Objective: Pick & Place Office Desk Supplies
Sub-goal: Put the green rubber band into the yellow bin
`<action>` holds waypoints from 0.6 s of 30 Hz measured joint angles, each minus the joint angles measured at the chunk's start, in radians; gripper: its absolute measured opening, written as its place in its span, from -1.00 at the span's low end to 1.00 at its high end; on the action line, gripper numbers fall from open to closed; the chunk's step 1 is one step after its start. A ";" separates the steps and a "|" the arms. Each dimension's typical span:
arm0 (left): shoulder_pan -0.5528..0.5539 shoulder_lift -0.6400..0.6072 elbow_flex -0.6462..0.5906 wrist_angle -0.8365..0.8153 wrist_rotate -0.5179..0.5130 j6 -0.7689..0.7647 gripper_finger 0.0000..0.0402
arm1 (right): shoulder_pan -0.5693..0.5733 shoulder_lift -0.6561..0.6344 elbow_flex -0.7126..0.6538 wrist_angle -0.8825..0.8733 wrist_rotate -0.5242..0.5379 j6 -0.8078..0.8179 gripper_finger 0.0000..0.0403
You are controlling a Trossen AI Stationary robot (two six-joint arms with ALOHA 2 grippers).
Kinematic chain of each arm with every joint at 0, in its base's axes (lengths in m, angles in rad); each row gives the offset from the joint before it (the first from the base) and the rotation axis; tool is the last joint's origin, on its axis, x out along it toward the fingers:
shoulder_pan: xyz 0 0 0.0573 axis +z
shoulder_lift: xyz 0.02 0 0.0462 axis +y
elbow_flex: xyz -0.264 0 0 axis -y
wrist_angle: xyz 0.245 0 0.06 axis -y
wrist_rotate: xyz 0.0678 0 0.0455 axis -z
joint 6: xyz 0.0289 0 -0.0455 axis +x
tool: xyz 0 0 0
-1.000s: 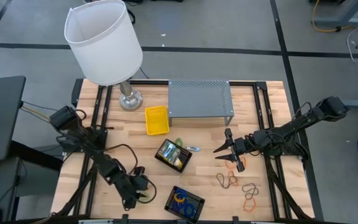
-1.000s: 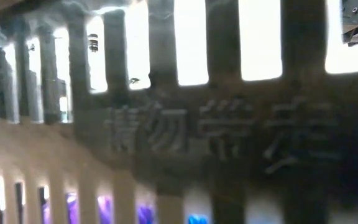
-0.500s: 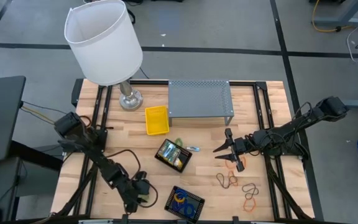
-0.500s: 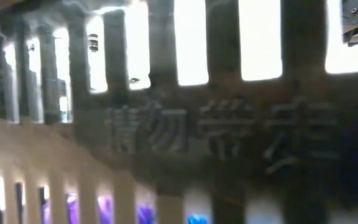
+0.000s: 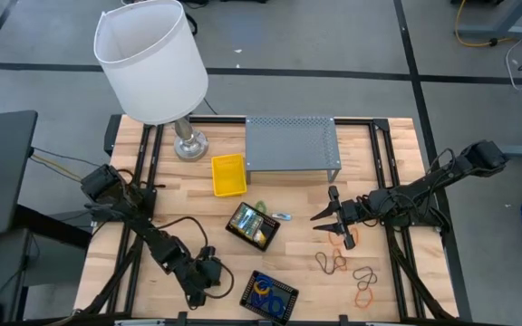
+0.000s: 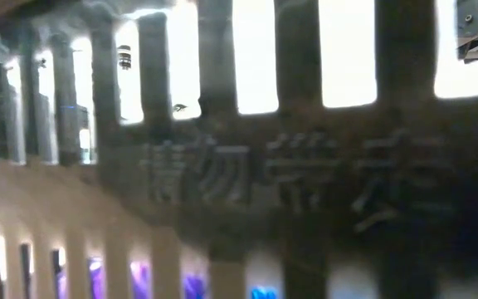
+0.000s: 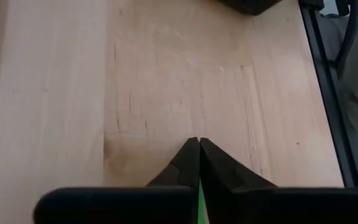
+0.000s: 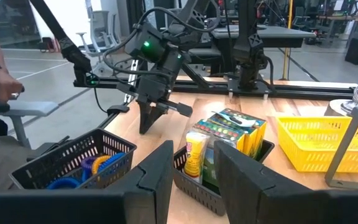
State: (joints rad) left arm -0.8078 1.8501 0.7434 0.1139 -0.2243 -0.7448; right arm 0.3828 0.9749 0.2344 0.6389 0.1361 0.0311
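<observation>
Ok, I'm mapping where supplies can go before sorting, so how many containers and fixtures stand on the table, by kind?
Yellow basket: 1
Black baskets: 2
Grey mesh shelf: 1
Lamp: 1
Total: 5

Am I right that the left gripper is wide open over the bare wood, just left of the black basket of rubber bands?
Not quite: the left gripper is shut, its fingertips pressed together with a green sliver between them, as the left wrist view shows. The rest holds: it sits over bare wood left of the black basket.
</observation>
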 joint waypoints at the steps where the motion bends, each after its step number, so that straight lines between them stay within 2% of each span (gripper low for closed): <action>1: 0.000 -0.008 -0.001 0.000 0.007 0.000 -0.98 | 0.000 0.000 0.000 0.000 0.001 0.000 -0.39; 6: -0.001 -0.092 -0.011 -0.055 -0.010 0.015 -0.99 | 0.000 0.000 0.000 0.000 0.002 0.000 -0.39; 14: -0.002 -0.182 -0.012 -0.200 -0.129 0.037 -0.99 | 0.000 0.000 0.000 0.001 0.002 0.003 -0.39; 18: 0.011 -0.205 -0.010 -0.209 -0.190 0.076 -0.99 | 0.000 0.000 0.000 0.000 0.001 0.003 -0.39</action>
State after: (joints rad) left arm -0.7966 1.6450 0.7334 -0.0953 -0.4144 -0.6687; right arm 0.3828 0.9749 0.2340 0.6392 0.1376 0.0338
